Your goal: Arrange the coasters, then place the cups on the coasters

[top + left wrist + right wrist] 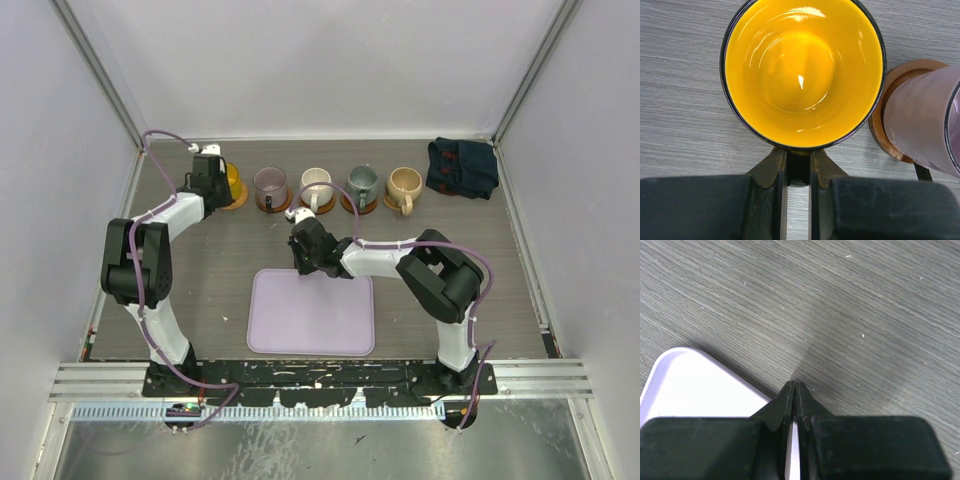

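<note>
Worktop (200, 290): grey wood-grain surface.
Along far edge: five round brown coasters (270, 207) lying side by side in one row, running from the left side to right of centre.
Far right corner: dark blue folded cloth (462, 167).
Near edge, centre: lavender rectangular tray (311, 312), lying flat, well apart from the coaster row.

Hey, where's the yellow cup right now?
In the top view, the yellow cup sits at the left end of the back row, right beside the purplish glass cup, with the left gripper closed on its handle.
</note>
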